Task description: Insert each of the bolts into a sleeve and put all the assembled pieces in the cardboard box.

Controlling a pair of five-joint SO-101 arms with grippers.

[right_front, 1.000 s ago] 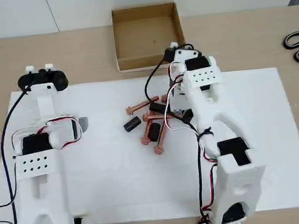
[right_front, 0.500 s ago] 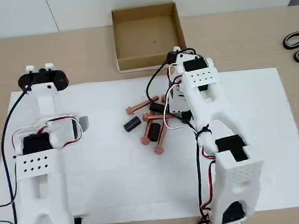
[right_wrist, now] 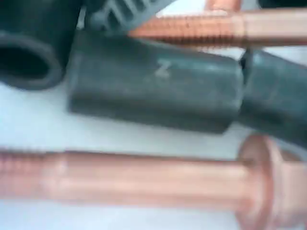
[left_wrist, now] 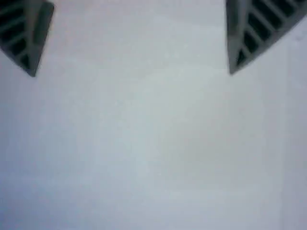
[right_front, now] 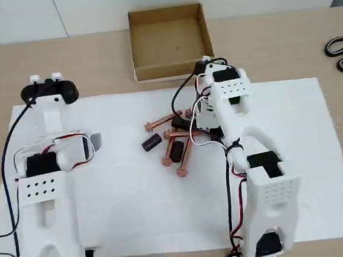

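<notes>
Starting left, we've got the left jaws spread wide over the white sheet (left_wrist: 144,143), well apart from the bolts (right_front: 164,120) and sleeves (right_front: 151,143) jumbled mid-sheet near the cardboard box (right_front: 169,40). Right jaws sit down among them; we can't tell if they're open.
</notes>
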